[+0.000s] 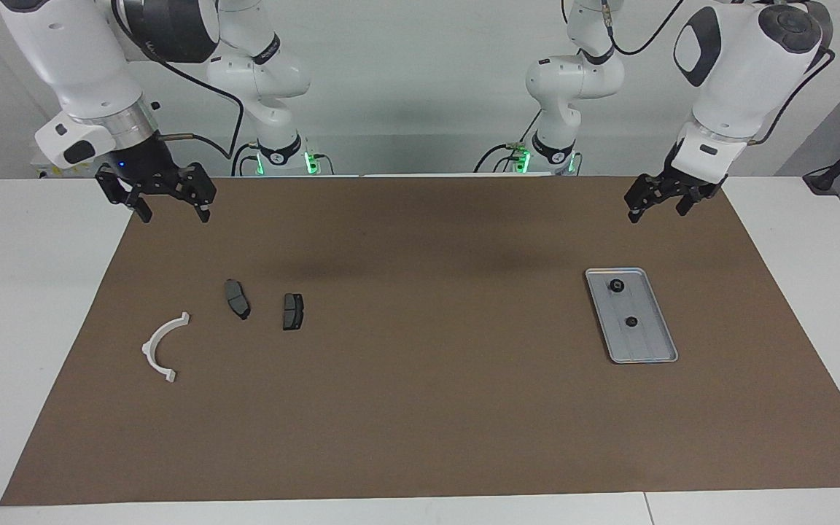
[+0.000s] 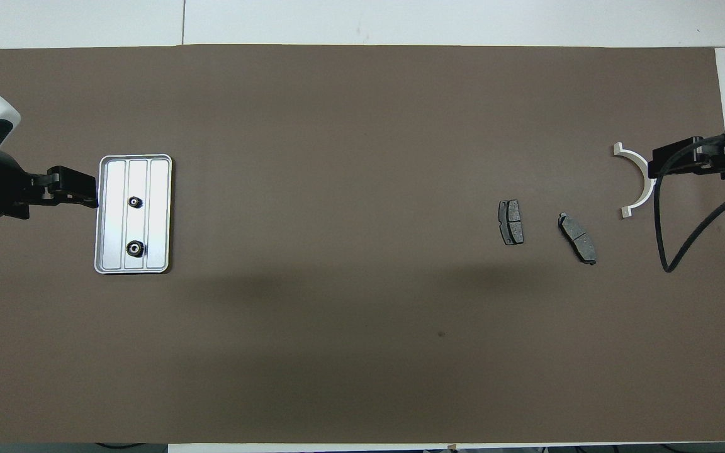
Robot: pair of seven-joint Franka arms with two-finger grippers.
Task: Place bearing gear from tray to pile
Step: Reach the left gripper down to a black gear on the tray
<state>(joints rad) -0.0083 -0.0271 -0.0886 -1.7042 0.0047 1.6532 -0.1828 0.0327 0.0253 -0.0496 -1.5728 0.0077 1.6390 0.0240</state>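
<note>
The silver tray (image 1: 650, 343) (image 2: 158, 214) lies on the brown mat toward the left arm's end. Two small dark round gear parts sit in it: one (image 1: 616, 286) (image 2: 134, 248) nearer the robots, the other (image 1: 631, 321) (image 2: 135, 201) farther. The pile lies toward the right arm's end: a white half-ring (image 1: 161, 350) (image 2: 639, 182) and two dark brake pads (image 1: 237, 299) (image 1: 292, 311) (image 2: 577, 238) (image 2: 511, 222). My left gripper (image 1: 655, 211) (image 2: 82, 192) hangs open and empty, high over the mat by the tray's outer edge. My right gripper (image 1: 173, 213) (image 2: 671, 162) waits open and empty above the mat's edge by the half-ring.
The brown mat (image 1: 420, 408) covers most of the white table (image 1: 26, 306). A black cable (image 2: 668, 239) loops down from the right arm's wrist beside the half-ring. Both arm bases stand at the table's robot end.
</note>
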